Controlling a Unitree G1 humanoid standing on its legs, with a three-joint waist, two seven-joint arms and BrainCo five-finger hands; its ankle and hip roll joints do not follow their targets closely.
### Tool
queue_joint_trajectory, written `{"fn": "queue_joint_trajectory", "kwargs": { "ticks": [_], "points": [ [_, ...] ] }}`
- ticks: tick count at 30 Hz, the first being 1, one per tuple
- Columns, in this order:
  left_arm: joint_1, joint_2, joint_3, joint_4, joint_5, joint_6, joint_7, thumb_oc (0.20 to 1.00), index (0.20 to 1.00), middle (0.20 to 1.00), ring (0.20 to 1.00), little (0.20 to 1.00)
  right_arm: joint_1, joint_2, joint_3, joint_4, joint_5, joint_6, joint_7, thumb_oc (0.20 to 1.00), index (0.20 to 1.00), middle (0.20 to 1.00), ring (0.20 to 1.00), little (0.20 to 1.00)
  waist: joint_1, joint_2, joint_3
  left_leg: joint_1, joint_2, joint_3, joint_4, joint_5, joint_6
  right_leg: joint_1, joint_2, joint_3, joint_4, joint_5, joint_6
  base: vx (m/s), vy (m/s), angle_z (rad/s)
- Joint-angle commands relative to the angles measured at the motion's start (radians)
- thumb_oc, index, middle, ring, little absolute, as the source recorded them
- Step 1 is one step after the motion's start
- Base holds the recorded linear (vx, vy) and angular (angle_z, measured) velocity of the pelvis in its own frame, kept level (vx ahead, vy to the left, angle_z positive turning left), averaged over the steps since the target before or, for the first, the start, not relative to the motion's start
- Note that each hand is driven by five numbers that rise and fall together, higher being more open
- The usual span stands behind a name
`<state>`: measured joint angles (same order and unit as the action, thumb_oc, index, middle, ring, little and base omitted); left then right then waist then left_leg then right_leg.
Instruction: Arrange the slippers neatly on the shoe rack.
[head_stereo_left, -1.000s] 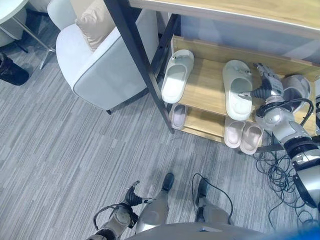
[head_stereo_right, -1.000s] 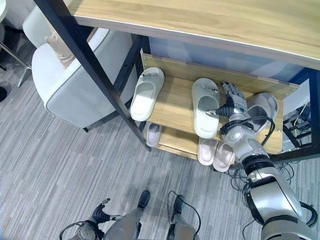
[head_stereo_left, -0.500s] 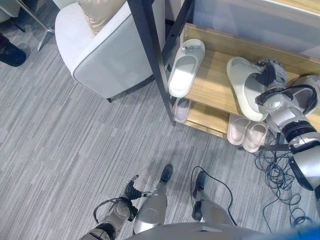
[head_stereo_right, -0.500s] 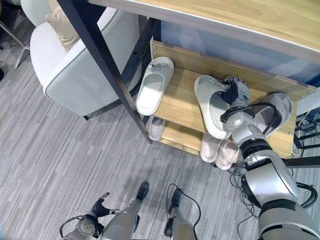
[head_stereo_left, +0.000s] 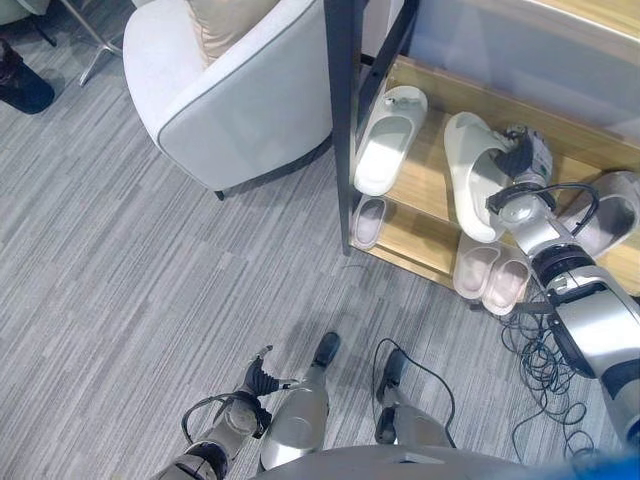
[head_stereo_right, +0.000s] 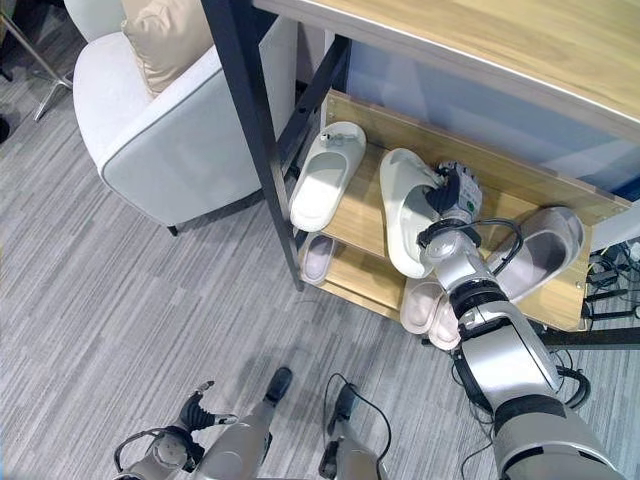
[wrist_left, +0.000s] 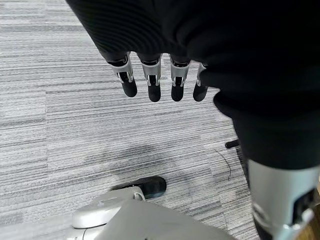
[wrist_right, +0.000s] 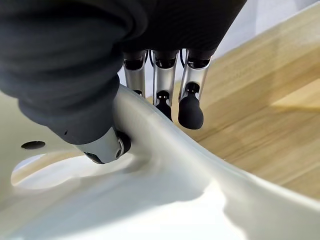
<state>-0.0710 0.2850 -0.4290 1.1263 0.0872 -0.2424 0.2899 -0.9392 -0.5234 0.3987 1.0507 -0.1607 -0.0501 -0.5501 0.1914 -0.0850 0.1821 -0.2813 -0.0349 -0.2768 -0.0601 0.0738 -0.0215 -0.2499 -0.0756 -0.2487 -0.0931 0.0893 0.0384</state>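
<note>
A: Well, biggest first: what is around the right hand (head_stereo_right: 452, 190)?

B: The armchair (head_stereo_left: 240, 90) stands well off to its left, a tan cushion (head_stereo_left: 225, 18) on the seat; the shoe rack (head_stereo_right: 370, 215) is right under the hand, wooden shelves on a dark frame; the hand is over the upper shelf, near its back board.

A: And the slippers?

B: The one it holds is a white slipper (head_stereo_right: 405, 210), lying at a slant on the upper shelf with its heel end past the front edge; a second white slipper (head_stereo_right: 328, 175) lies to the hand's left on the same shelf, apart from the first; a grey slipper (head_stereo_right: 540, 250) is on the hand's other side, close by the forearm; below the hand, on the lower shelf, sit a pale pink pair (head_stereo_right: 430, 305) side by side and a single small pale slipper (head_stereo_right: 318, 258) farther left.

A: Is the grip closed?

B: Yes; thumb inside the slipper's upper band, fingers (wrist_right: 190, 107) over the outside, so the band is pinched.

A: The left hand (head_stereo_left: 262, 378)?

B: Beside the leg, well above the floor, far from the rack; fingers (wrist_left: 152, 80) hanging loose, holding nothing.
</note>
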Motion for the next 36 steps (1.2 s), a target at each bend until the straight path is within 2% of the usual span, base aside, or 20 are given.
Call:
{"fn": "queue_joint_trajectory", "kwargs": {
  "ticks": [1,3,4,8,9,19,24,34,36],
  "points": [
    [-0.025,-0.029,-0.031,0.051,-0.021,-0.003,0.020,1.000,1.000,1.000,1.000,1.000,-0.094,-0.059,-0.004,0.011,0.028,-0.022,-0.021,0.200,0.200,0.200,0.200,0.200,0.036,-0.024,0.013,-0.003,-0.023,-0.036,-0.027,-0.028,-0.024,0.099,-0.036,-0.007,0.006,-0.076,0.109,0.01,0.014,0.15],
    [-0.087,-0.026,-0.003,0.096,-0.053,0.007,-0.001,1.000,1.000,1.000,1.000,1.000,-0.112,-0.055,0.015,-0.011,0.031,-0.023,-0.003,0.200,0.200,0.200,0.200,0.200,0.027,-0.032,0.015,-0.009,-0.023,-0.039,-0.027,-0.027,-0.024,0.094,-0.038,-0.008,0.006,-0.074,0.112,-0.01,0.039,0.08],
    [-0.115,-0.026,-0.007,0.100,-0.060,0.005,0.024,1.000,1.000,1.000,1.000,1.000,-0.140,-0.049,0.018,-0.006,0.041,-0.018,-0.002,0.200,0.200,0.200,0.200,0.200,0.023,-0.034,0.016,-0.012,-0.024,-0.036,-0.027,-0.029,-0.024,0.090,-0.038,-0.006,0.006,-0.071,0.112,-0.02,0.043,-0.01],
    [-0.082,-0.010,-0.007,0.111,-0.094,-0.001,0.018,1.000,1.000,1.000,1.000,1.000,-0.181,-0.080,0.016,0.091,0.086,-0.015,0.003,0.200,0.200,0.200,0.200,0.200,0.040,-0.042,0.015,-0.033,-0.035,-0.054,-0.027,-0.024,-0.027,0.077,-0.042,-0.026,0.006,-0.070,0.112,-0.01,0.008,0.05],
    [-0.086,-0.005,-0.001,0.114,-0.106,0.003,0.013,1.000,1.000,1.000,1.000,1.000,-0.189,-0.076,0.011,0.103,0.102,-0.012,-0.005,1.000,1.000,1.000,1.000,1.000,0.042,-0.045,0.017,-0.037,-0.038,-0.056,-0.027,-0.023,-0.027,0.074,-0.043,-0.028,0.006,-0.067,0.113,0.00,0.016,0.29],
    [-0.076,-0.015,0.003,0.110,-0.120,0.012,0.001,1.000,1.000,1.000,1.000,1.000,-0.177,-0.051,0.011,0.086,0.063,0.015,-0.025,1.000,1.000,1.000,1.000,1.000,0.037,-0.044,0.016,-0.030,-0.039,-0.053,-0.027,-0.027,-0.023,0.077,-0.046,-0.029,0.006,-0.067,0.111,0.00,0.002,0.02],
    [-0.084,-0.024,0.013,0.116,-0.130,0.020,0.000,1.000,1.000,1.000,1.000,1.000,-0.148,-0.030,-0.009,0.017,0.070,0.023,-0.035,1.000,1.000,1.000,1.000,1.000,0.022,-0.045,0.014,-0.023,-0.035,-0.047,-0.027,-0.030,-0.022,0.079,-0.045,-0.022,0.006,-0.067,0.108,0.00,0.002,-0.02],
    [-0.072,-0.065,0.038,0.130,-0.181,0.037,-0.061,1.000,1.000,1.000,1.000,1.000,0.042,-0.017,-0.108,-0.171,0.095,0.016,-0.011,1.000,1.000,1.000,1.000,1.000,-0.026,-0.035,-0.001,0.006,-0.024,-0.030,-0.027,-0.043,-0.014,0.095,-0.044,-0.005,0.006,-0.069,0.101,-0.01,0.000,-0.07],
    [-0.067,-0.067,0.056,0.133,-0.179,0.042,-0.067,1.000,1.000,1.000,1.000,1.000,0.130,0.001,-0.146,-0.272,0.108,-0.014,-0.009,1.000,1.000,1.000,1.000,1.000,-0.037,-0.030,-0.005,0.012,-0.021,-0.023,-0.027,-0.045,-0.012,0.098,-0.045,0.000,0.006,-0.070,0.100,0.00,0.003,-0.03]
  ]
}}
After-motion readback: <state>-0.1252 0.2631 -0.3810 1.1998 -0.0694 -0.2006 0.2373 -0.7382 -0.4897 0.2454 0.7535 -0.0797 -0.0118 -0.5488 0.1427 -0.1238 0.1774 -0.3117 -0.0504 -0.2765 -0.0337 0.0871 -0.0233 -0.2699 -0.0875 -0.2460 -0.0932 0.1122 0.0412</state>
